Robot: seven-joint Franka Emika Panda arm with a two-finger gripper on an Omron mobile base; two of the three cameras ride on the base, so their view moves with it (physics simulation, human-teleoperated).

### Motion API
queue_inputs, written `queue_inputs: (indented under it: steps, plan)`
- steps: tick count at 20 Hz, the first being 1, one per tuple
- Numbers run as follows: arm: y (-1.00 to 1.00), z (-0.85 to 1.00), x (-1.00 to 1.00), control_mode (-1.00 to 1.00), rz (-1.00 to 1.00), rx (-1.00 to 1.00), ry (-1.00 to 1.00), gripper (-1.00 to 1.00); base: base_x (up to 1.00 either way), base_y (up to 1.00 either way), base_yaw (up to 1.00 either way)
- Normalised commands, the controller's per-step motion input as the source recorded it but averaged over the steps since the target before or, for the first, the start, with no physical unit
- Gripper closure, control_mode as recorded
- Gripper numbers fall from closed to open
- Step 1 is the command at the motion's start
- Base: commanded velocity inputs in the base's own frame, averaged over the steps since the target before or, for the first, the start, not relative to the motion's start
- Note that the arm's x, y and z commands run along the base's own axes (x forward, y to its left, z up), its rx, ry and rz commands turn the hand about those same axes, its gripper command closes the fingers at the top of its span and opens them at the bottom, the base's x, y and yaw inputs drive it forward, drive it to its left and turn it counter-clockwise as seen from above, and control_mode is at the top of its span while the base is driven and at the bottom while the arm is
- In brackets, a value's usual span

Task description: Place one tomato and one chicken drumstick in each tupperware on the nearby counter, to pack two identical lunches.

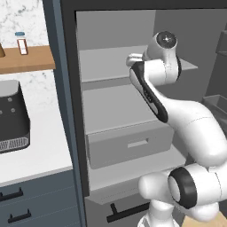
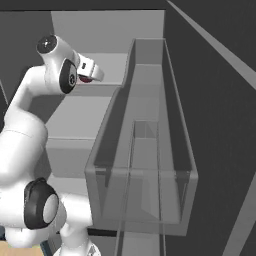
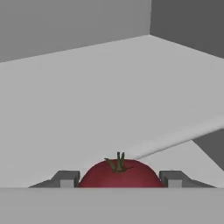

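Tomato (image 3: 119, 174): deep red, with a dull green-brown stem. Tool (image 3: 119, 178): grey finger tips (image 3: 65, 178). Arm (image 1: 186, 124): white, with black joint bands. Shelves (image 1: 119, 106): pale grey, inside a dark grey cabinet. Drawer (image 1: 131, 144): mid grey. Counter (image 1: 35, 155): white, over blue-grey drawer fronts with black bar handles. Coffee machine: dark grey, slotted along its base. Wall (image 1: 22, 17): white marble, veined grey. Wall shelf (image 1: 26, 60): light brown wood.
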Motion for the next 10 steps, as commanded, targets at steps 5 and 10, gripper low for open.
queue_inputs:
  steps: [5,10]
  plan:
    - [-0.13,0.00,-1.00,-1.00,0.00,0.00,-0.04,1.00,0.00,0.00,0.00]
    - [-0.01,-0.04,-1.00,-1.00,0.00,0.00,0.00,1.00,0.00,0.00,0.00]
